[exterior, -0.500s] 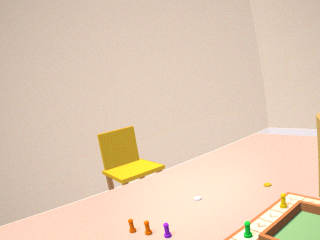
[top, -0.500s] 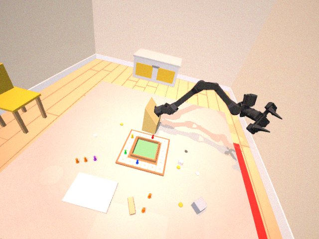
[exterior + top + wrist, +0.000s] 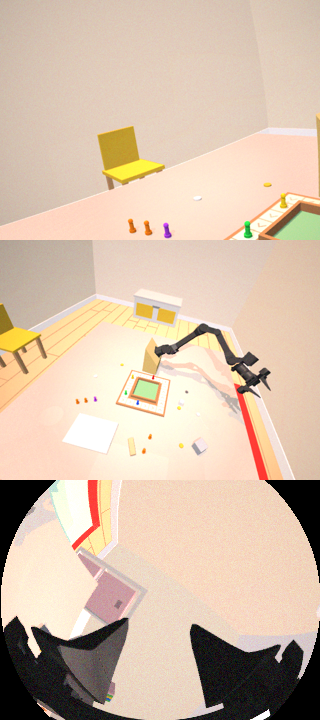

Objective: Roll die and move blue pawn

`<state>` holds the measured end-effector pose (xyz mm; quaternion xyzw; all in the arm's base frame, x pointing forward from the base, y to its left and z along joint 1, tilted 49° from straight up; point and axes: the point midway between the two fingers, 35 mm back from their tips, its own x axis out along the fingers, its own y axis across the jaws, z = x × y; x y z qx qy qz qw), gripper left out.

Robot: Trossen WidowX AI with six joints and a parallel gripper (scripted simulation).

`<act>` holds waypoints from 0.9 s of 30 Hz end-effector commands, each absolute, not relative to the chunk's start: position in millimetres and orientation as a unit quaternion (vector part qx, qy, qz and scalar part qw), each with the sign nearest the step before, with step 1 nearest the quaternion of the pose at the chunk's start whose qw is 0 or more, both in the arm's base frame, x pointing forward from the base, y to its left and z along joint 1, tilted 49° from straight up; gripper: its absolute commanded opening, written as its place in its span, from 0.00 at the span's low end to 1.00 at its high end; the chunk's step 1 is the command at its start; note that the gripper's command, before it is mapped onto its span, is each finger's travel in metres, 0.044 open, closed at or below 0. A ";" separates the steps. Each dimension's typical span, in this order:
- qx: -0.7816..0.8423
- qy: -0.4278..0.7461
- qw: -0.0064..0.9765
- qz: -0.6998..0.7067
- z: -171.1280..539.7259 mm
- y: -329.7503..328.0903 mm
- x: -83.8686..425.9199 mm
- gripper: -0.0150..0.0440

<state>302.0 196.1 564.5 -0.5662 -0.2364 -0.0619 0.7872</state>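
Jaws open, partly spread, nothing between them. The gripper (image 3: 254, 385) hangs in the air past the bench's (image 3: 219, 451) right edge, above the red strip (image 3: 252, 436), pointed down and outward. Die (image 3: 181, 402) sits on the bench just right of the board (image 3: 142, 406), a yellow disc (image 3: 179, 407) just beside it. Blue pawn (image 3: 137, 402) stands on the board's near row of squares. The green tray (image 3: 146, 389) fills the board's centre. Gripper is well apart from die and pawn.
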 end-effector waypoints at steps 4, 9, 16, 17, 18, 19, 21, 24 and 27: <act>-0.488 -0.154 0.849 0.131 465.6 216.3 362.4 0.72; -0.373 -0.025 0.894 0.247 386.8 209.8 386.8 0.72; -0.134 0.216 0.910 0.326 283.3 181.6 388.2 0.72; -0.090 0.257 0.905 0.327 269.2 176.2 385.1 0.72; -0.044 0.297 0.896 0.326 255.6 170.6 381.1 0.72; 0.005 0.338 0.885 0.321 242.7 165.0 376.3 0.72; 0.108 0.418 0.851 0.301 219.3 153.7 364.6 0.72; 0.271 0.528 0.767 0.245 191.7 137.5 342.6 0.72; 0.398 0.598 0.671 0.183 173.1 123.6 319.2 0.72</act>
